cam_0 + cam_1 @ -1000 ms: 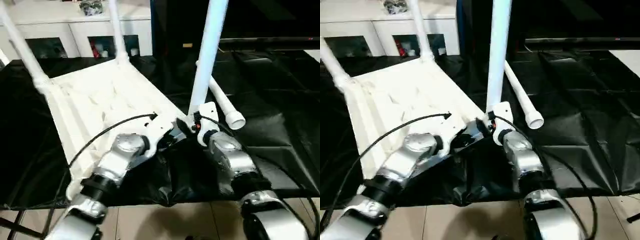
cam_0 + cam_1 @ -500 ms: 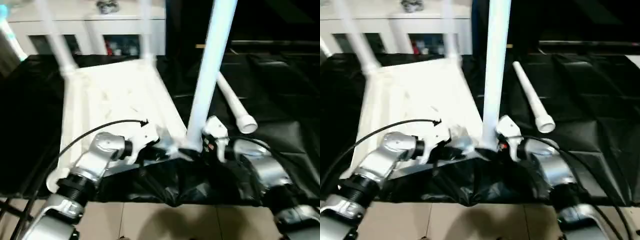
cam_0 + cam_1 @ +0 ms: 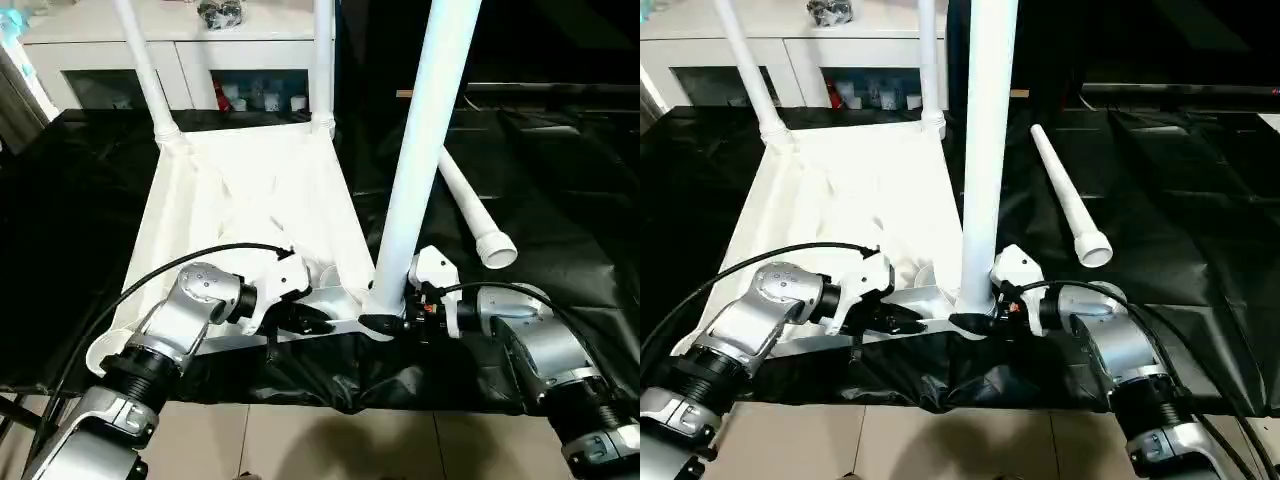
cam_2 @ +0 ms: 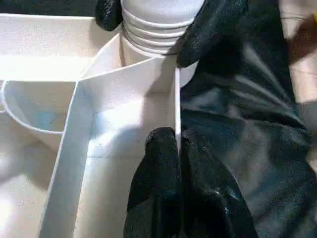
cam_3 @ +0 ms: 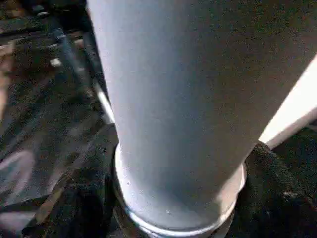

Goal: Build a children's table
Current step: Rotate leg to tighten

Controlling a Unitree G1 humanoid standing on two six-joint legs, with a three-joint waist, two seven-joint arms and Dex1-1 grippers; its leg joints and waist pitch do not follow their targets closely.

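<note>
**Third leg going in, one still loose**

Your right claw [image 3: 385, 322] grips the base of the near upright leg [image 3: 425, 150], black fingers on either side of it where it meets the corner socket [image 4: 158, 29]. Your left claw [image 3: 305, 322] is pinched shut on a thin rib [image 4: 177, 106] of the tabletop [image 3: 250, 200] just beside that socket — steadying it, I'd judge. The tabletop lies underside up on the black sheet [image 3: 560, 180], this corner at the sheet's near edge. Two legs already stand in the far corners — far left leg [image 3: 145, 70] and far right leg [image 3: 322, 60]. The fourth leg [image 3: 470, 205] lies loose on the sheet, to the right. The near left socket [image 3: 105, 352] looks empty. Behind, the white cabinet [image 3: 100, 50] holds small items I cannot identify.
</note>
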